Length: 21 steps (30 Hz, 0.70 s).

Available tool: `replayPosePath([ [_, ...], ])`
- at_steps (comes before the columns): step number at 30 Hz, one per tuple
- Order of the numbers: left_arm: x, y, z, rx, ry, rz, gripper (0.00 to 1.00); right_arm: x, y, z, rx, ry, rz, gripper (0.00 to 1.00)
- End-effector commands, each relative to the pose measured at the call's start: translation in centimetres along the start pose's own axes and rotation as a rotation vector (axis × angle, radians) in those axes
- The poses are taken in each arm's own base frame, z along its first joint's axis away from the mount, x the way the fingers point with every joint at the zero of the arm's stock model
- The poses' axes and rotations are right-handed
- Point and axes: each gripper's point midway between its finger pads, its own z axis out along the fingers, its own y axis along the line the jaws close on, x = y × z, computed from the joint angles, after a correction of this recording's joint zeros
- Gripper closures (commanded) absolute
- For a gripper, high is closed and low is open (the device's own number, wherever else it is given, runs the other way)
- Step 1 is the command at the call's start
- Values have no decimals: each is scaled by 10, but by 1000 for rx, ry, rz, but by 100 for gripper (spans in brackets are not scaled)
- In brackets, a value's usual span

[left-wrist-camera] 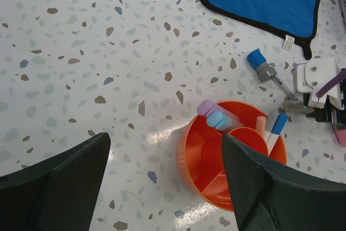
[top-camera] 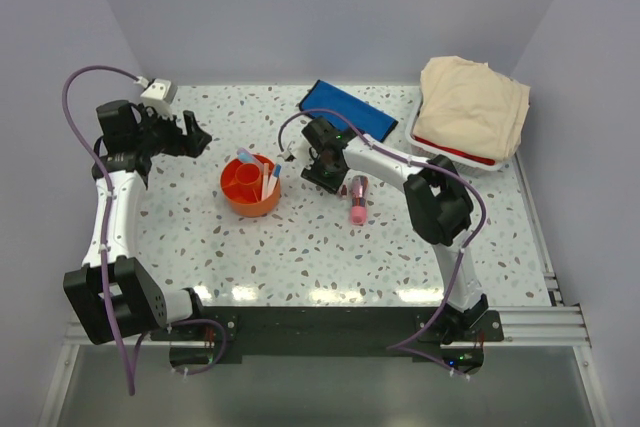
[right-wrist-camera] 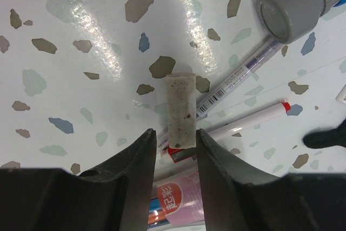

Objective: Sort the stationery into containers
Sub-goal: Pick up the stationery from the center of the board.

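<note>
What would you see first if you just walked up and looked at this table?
The bright orange tub in the middle of the speckled table, with markers poking out. Farther back a flat blue pouch lies near the far edge, and to the right of the tub the right claw hangs over a little speckled eraser among loose pens.

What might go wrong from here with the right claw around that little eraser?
1. The right claw straddles the speckled eraser, which is crowded by a clear barcoded pen and a red-tipped white pen. Closing may pinch or drag a pen along too.
2. Only the eraser's near end sits between the fingers, so it may pivot or slip out when lifted.
</note>
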Motion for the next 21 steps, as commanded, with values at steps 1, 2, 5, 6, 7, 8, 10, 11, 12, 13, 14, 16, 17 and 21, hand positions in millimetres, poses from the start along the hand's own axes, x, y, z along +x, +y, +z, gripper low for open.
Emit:
replayPosePath([
  [1,-12,-1,-6,-3,-47,13,12,-1,-2,-1,20,15,-6,60],
  [2,-11,-1,-6,-3,-46,12,12,0,-3,1,22,17,-6,60],
  [5,-11,0,-5,-3,-46,12,12,0,-4,2,28,24,-7,60],
  [6,-11,0,-5,-4,-46,10,12,0,-5,2,29,26,-6,60],
  [7,-11,0,-5,-4,-46,10,12,2,-4,4,29,32,-8,60],
  [8,-10,0,-4,-2,-45,8,12,2,-5,3,30,35,-6,60],
  [10,-11,0,-5,-4,-47,9,12,3,-4,4,30,41,-8,60],
  [11,-11,0,-4,-3,-46,10,12,4,-5,4,31,40,-8,61],
  [12,-11,1,-4,-4,-46,8,12,2,-5,4,32,36,-9,63],
  [13,-10,1,-4,-4,-45,6,12,2,-5,3,33,35,-9,64],
  [14,-10,1,-4,-5,-45,5,11,1,-6,1,36,28,-9,65],
  [16,-9,2,-3,-5,-43,5,12,-2,-8,-1,43,16,-9,65],
  [17,-9,2,-3,-3,-43,4,12,-3,-7,-2,44,11,-11,65],
  [21,-8,1,-1,1,-43,-3,12,-3,-7,-4,44,11,-16,62],
])
